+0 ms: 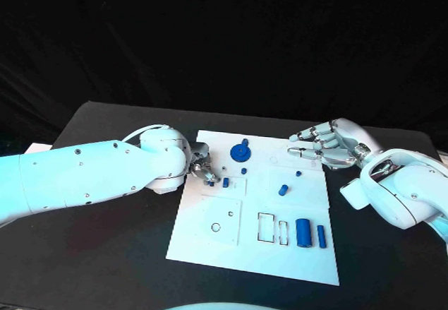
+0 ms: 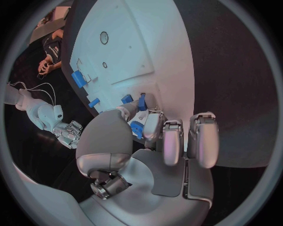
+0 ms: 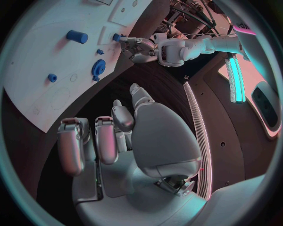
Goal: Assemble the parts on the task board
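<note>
While the left hand (image 1: 201, 166) pinches a small blue part (image 2: 137, 128) at the board's (image 1: 204, 239) left edge, the right hand (image 1: 330, 145) hovers beyond the far right corner, fingers (image 1: 304, 152) apart, holding nothing.

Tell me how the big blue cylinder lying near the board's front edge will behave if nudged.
The blue cylinder lies on its side on the smooth white task board, so it would probably roll sideways. It looks rigid, likely plastic and light. The slimmer blue pin beside it might stop it.
</note>
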You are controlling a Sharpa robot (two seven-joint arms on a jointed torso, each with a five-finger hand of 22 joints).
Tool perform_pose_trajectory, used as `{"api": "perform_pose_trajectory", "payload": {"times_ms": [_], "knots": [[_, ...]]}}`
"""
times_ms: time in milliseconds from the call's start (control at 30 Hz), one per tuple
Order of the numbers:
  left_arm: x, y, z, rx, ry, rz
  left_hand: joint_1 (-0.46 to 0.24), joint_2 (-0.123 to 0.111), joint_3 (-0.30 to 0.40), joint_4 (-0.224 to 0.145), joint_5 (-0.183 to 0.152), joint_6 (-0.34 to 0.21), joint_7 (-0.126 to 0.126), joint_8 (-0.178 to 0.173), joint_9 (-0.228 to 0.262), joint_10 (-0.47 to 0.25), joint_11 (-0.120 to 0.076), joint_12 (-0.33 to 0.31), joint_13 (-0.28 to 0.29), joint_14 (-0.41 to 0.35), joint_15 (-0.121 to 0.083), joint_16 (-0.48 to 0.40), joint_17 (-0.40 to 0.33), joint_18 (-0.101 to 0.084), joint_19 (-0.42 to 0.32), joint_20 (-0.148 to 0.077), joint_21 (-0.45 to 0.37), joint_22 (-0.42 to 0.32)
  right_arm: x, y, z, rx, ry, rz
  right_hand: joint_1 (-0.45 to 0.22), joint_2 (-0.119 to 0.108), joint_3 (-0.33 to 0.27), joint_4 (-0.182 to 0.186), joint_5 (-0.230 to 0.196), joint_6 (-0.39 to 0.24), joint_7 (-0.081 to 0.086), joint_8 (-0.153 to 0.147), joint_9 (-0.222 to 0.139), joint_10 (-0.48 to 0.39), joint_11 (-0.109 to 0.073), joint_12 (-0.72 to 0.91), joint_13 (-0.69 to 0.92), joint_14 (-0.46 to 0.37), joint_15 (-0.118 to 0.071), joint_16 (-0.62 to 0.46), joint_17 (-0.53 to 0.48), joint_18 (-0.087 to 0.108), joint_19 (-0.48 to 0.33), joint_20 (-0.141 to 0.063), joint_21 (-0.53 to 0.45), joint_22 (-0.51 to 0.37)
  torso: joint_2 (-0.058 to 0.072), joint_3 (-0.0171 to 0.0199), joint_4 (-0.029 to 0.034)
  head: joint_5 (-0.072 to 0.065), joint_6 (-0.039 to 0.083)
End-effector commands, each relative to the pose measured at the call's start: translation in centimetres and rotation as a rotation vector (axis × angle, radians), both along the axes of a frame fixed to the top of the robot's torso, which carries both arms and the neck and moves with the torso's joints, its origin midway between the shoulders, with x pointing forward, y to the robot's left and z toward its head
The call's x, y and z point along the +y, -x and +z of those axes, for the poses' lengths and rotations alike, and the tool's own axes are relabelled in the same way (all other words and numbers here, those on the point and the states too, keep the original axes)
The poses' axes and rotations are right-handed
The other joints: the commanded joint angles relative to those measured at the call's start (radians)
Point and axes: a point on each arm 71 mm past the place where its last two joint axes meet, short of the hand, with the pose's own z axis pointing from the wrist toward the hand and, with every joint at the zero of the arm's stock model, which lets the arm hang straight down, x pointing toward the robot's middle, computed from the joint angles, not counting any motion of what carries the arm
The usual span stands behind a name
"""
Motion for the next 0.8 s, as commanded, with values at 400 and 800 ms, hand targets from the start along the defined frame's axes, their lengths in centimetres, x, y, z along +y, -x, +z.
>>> {"api": "perform_pose_trajectory", "payload": {"times_ms": [400, 800], "knots": [[0.43, 0.72, -1.52, 0.089, -0.077, 0.018, -0.019, -0.009, -0.041, 0.024, 0.0, 0.011, -0.001, 0.0, -0.005, 0.007, -0.005, 0.011, 0.007, 0.105, -0.01, 0.003, 0.263, -0.016, 0.076, -0.006, 0.005, 0.219, 0.04, 0.06, -0.01, -0.003, 0.003, 0.01, 0.002, 0.008, -0.007, 0.001, 0.003, 0.004, -0.001, 0.003, 0.002, -0.004, -0.002, -0.006, -0.003, 0.052, -0.001, -0.007, 0.012, 0.017, -0.009, 0.002, -0.008, 0.113, 0.0, 0.0001, 0.0003, 0.001, -0.001], [0.43, 0.79, -1.49, 0.089, -0.076, 0.016, -0.022, -0.01, -0.068, 0.047, 0.001, 0.018, -0.003, 0.003, -0.008, 0.012, -0.006, 0.018, 0.015, 0.105, -0.012, 0.003, 0.263, -0.017, 0.079, -0.007, 0.009, 0.222, -0.07, -0.04, -0.08, 0.001, 0.006, 0.007, -0.005, 0.009, -0.011, 0.006, 0.004, 0.003, -0.001, 0.002, 0.002, -0.005, -0.002, -0.008, -0.005, 0.051, -0.001, -0.012, 0.006, 0.018, -0.012, 0.001, -0.01, 0.11, 0.0, 0.0, -0.0001, 0.0, -0.001]]}}
